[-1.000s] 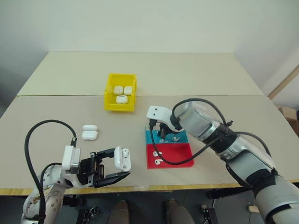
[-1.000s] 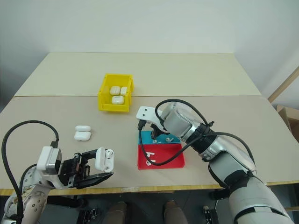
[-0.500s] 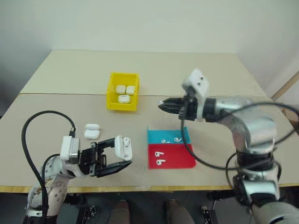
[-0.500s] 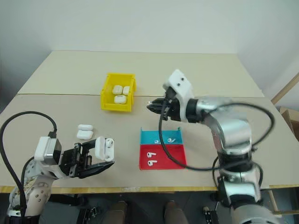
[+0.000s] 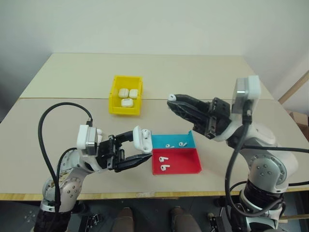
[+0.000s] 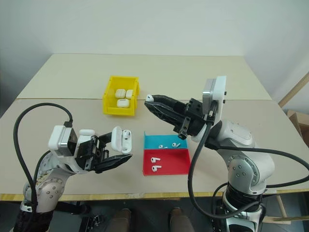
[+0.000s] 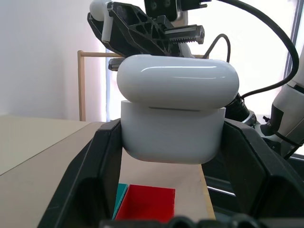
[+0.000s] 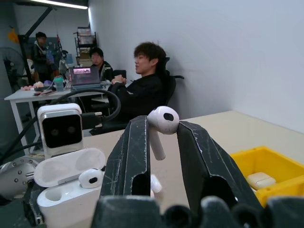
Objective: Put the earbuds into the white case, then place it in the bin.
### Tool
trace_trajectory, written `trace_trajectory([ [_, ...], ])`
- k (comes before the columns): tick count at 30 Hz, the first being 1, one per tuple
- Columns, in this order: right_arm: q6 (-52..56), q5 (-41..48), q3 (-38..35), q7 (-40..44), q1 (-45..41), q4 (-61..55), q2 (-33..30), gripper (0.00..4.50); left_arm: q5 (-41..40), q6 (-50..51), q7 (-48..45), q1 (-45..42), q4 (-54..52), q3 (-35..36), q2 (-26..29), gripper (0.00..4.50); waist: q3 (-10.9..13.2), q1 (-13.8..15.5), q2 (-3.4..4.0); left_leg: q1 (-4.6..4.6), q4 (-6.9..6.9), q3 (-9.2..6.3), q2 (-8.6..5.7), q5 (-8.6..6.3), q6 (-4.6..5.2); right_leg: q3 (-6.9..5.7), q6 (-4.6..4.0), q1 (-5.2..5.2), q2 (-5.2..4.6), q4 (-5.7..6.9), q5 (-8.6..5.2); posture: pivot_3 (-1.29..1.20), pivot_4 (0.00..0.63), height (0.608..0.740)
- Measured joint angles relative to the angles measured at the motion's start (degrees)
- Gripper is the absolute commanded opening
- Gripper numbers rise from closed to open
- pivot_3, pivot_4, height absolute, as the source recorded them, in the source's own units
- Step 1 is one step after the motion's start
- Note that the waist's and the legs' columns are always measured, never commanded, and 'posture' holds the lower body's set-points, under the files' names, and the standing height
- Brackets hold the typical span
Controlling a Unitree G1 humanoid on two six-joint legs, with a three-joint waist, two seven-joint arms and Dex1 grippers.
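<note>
Near the front edge of the desk (image 5: 58, 111), the left gripper (image 5: 137, 151) is holding the white case (image 5: 143, 140) off the surface, its fingers pinching the case body with the lid flipped open. One earbud (image 8: 89, 178) is sitting in a well already; the other well looks empty. Just beyond, toward the desk's front right, a red tray (image 5: 176, 161) and a blue tray (image 5: 171, 141) are lying side by side, each with loose earbuds in it.

Higher up, the right gripper (image 5: 175, 102) is holding a second earbud (image 5: 171, 97), its fingers pinching the round head with the stem hanging down below the tips. The earbud's long axis is running roughly across the fingers, which are pointing toward the case.

To seat it well, the stem probably needs to point down into the empty well, with the case held steady and the release coming only once the bud is seated.

Farthest back, near the desk's middle seam, the yellow bin (image 5: 126, 94) is holding three closed cases.
</note>
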Motion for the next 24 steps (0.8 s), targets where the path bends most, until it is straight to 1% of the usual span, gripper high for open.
trace_trajectory([
  [2, -0.7, 2.3, 0.5, -0.1, 0.8, -0.5, -0.3, 0.91, -0.1, 0.5, 0.7, 0.1, -1.3, -0.4, -0.1, 2.8, 0.0, 0.0, 0.0, 0.0, 0.0, 0.01, -0.01, 0.0, 0.0, 0.0, 0.0, 0.0, 0.0, 0.01, 0.0, 0.0, 0.15, 0.74],
  [6, -1.5, 6.3, 1.7, 0.8, 2.8, -1.9, -3.5, 0.91, -0.1, 0.8, 1.5, 0.4, -2.9, -0.9, -0.2, 2.8, 0.0, 0.0, 0.0, 0.02, 0.0, 0.0, -0.01, 0.0, 0.0, 0.0, 0.0, 0.01, 0.0, 0.0, 0.0, 0.0, 0.15, 0.74],
  [13, -1.8, 12.7, 2.6, 2.1, 2.9, -2.0, -8.5, 0.91, -1.3, 1.0, 1.7, -0.1, -3.0, -0.9, -0.6, 2.8, 0.0, 0.1, 0.0, 0.02, 0.01, 0.0, -0.01, 0.01, 0.0, 0.0, 0.0, 0.03, 0.0, 0.0, 0.0, 0.0, 0.15, 0.74],
  [24, -4.4, 15.0, 5.9, 1.9, 4.1, -2.1, -10.3, 0.91, -1.8, 0.7, -0.6, -1.7, -0.4, -2.6, -3.7, 2.8, 0.0, 0.1, -0.01, 0.01, 0.01, 0.0, -0.02, 0.01, 0.0, 0.0, 0.01, 0.03, 0.0, -0.01, 0.0, 0.0, 0.15, 0.74],
])
